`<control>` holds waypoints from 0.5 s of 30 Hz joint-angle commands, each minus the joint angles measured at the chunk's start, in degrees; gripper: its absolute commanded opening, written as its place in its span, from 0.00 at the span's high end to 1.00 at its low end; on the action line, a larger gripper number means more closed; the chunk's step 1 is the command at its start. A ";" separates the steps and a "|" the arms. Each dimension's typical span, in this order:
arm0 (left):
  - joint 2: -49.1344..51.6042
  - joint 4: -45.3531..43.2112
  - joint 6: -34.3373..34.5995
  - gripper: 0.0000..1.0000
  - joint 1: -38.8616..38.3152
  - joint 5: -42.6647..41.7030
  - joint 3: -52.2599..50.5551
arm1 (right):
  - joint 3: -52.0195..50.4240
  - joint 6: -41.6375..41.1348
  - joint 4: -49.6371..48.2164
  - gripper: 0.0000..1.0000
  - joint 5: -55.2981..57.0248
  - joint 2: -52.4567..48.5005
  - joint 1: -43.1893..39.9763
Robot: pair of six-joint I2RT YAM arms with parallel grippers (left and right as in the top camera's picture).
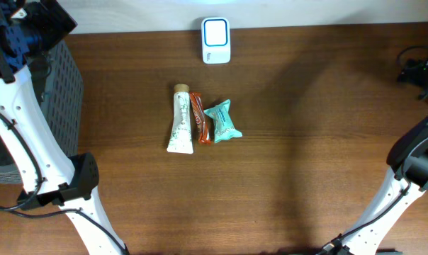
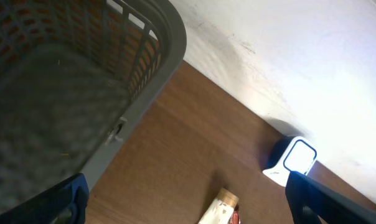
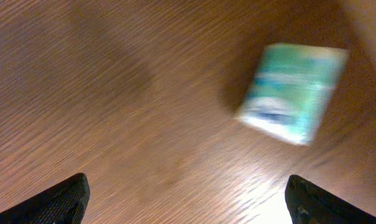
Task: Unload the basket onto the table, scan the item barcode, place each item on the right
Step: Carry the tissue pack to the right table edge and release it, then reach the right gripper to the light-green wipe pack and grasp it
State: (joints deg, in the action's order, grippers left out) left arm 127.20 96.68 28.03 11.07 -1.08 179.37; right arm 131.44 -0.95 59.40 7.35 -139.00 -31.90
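Three items lie side by side mid-table: a white tube point(image 1: 180, 120), an orange-red bar point(image 1: 200, 117) and a teal packet point(image 1: 222, 120). The white barcode scanner point(image 1: 215, 40) stands at the table's far edge. My left gripper point(image 1: 15, 35) hovers open over the basket at far left. In its wrist view the left gripper point(image 2: 188, 202) holds nothing, with the tube's cap point(image 2: 222, 202) and the scanner point(image 2: 292, 160) below it. My right gripper point(image 1: 421, 71) is at the far right, away from the items. In its wrist view the right gripper point(image 3: 188, 193) is open and empty, another, green and white packet point(image 3: 294, 93) blurred beyond.
A grey slatted basket point(image 1: 62, 92) stands at the table's left edge, its rim point(image 2: 169, 43) filling the upper left of the left wrist view. A white wall point(image 2: 312, 56) runs behind the scanner. Bare wood surrounds the items.
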 commanded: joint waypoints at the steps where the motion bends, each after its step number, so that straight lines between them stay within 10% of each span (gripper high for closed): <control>1: -1.14 0.00 -0.92 0.01 0.46 -0.22 0.24 | -0.37 -0.83 2.67 0.01 -17.55 -0.57 3.28; 8: -1.11 0.02 -0.92 0.01 0.46 -0.20 0.26 | -0.39 -0.85 14.21 0.01 -46.49 -0.57 13.07; 15: -1.14 0.00 -0.90 0.01 0.46 -0.20 0.26 | -0.39 2.62 22.49 0.01 -42.25 -0.63 30.62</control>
State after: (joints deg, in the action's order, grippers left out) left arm 127.17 96.68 28.03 11.07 -1.08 179.37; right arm 131.33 0.08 80.01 -35.92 -139.02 -7.51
